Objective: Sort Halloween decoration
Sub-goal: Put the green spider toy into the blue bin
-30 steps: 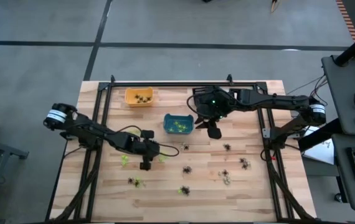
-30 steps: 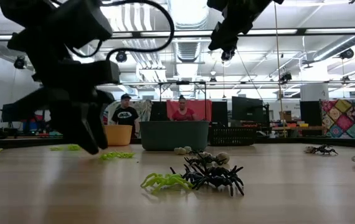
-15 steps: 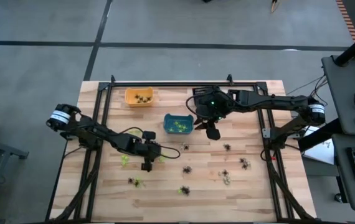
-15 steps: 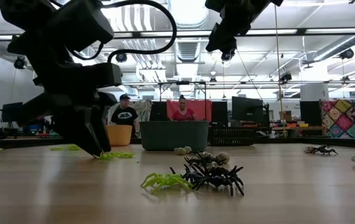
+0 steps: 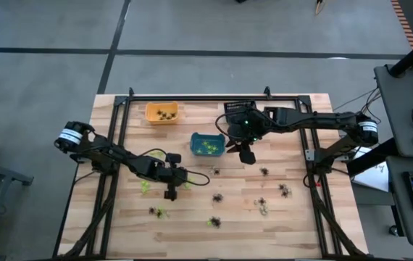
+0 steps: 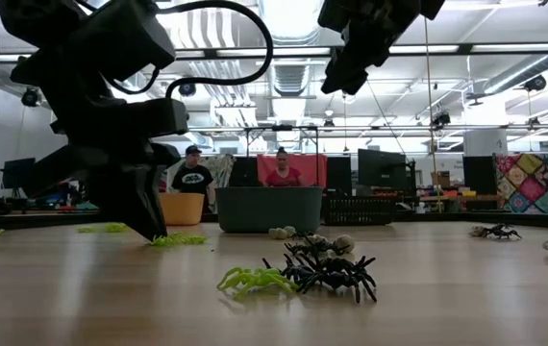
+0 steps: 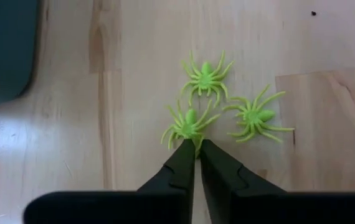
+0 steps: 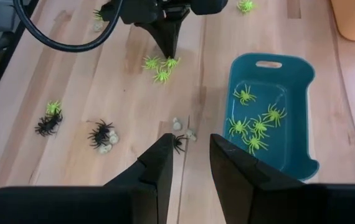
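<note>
Three lime green spiders (image 7: 203, 78) lie together on the wooden table, left of centre. My left gripper (image 7: 196, 148) slants down onto the nearest of them (image 7: 187, 124) and is shut on it; the high view shows this gripper (image 5: 181, 183) near the table's middle left, and the low view shows it (image 6: 154, 231) with its tips at the table top. My right gripper (image 8: 190, 158) hangs high above the table beside the teal bin (image 5: 208, 145), open with nothing between its fingers. The bin's floor holds several green spiders (image 8: 255, 127). My left gripper pinches the nearest green spider by the legs at its front end, between its two fingertips. The fingers slant down from the table's left side. The spider lies flat on the table, its body ahead of the fingertips.
An orange bin (image 5: 161, 112) with dark spiders stands at the far left. Black and pale spiders (image 5: 264, 172) (image 5: 262, 206) lie scattered over the near right of the table, a green and black pair (image 6: 298, 277) near the front edge. Two people (image 6: 194, 178) sit beyond the table.
My left gripper has stayed in place and shut: its fingers stood apart over the green spiders and now meet on the nearest one. The spiders lie where they were.
</note>
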`<state>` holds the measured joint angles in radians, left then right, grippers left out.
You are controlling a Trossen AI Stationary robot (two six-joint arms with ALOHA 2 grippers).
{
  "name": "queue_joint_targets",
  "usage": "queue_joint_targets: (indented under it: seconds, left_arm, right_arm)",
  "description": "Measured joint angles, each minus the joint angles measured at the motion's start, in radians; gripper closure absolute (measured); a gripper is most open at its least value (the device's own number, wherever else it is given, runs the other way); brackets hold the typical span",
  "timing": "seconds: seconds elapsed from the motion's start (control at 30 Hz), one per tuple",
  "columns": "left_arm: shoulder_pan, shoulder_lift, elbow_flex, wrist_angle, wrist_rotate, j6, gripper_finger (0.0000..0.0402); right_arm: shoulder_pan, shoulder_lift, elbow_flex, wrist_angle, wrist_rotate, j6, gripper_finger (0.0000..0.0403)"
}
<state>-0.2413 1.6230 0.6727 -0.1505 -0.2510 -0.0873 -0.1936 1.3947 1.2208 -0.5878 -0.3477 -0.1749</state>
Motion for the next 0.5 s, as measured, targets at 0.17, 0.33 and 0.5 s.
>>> queue_joint_targets:
  seconds: [0.17,0.33,0.5]
  left_arm:
    - [0.000,-0.004,0.000,-0.004,-0.003,-0.003,0.0400]
    - [0.002,-0.046,-0.005,-0.044,-0.011,-0.003,0.0401]
    - [0.003,-0.115,-0.007,-0.099,-0.015,-0.003,0.0402]
  right_arm:
    - [0.000,0.000,-0.002,0.002,0.000,0.000,0.0307]
    - [0.000,0.000,-0.002,0.003,0.000,0.000,0.0307]
    - [0.000,0.000,-0.002,0.003,0.000,-0.001,0.0307]
